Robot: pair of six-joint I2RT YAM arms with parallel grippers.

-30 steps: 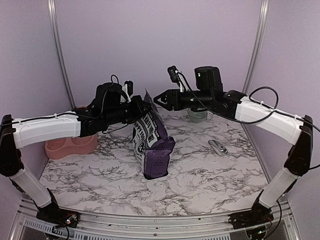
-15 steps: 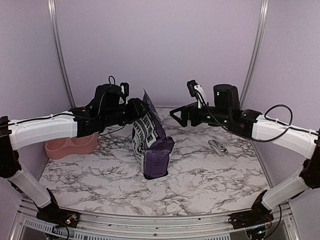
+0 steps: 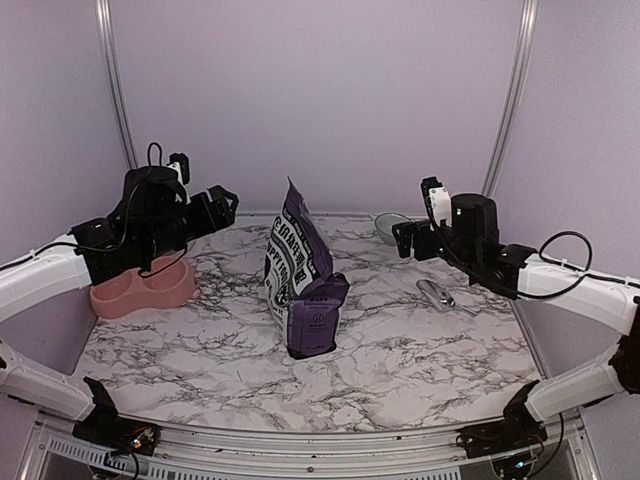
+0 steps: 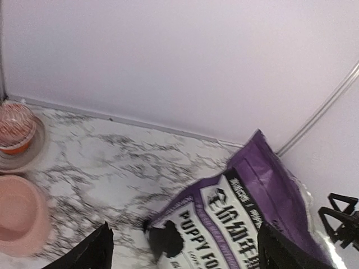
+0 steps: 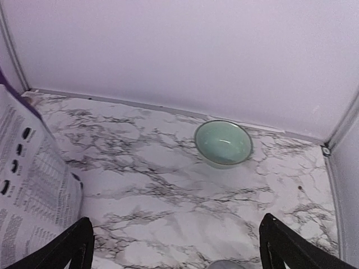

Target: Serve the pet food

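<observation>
top external showed the pet food upright between my left gripper, seemingly nearer, and right gripper; both had fingers apart, empty.

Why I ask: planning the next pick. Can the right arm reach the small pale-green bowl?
Probably yes: the open right tool faces the small pale-green bowl across bare marble tabletop; the purple bag stands aside.

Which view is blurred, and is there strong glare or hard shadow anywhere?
Left wrist view: motion-smeared; veins of the marble tabletop and the pink pet bowl look soft, yet print on the puppy food bag is readable. Right wrist view: somewhat motion-smeared too, pale-green bowl slightly soft. Top external view: sharp, even light, faint shadows, no strong glare.
</observation>
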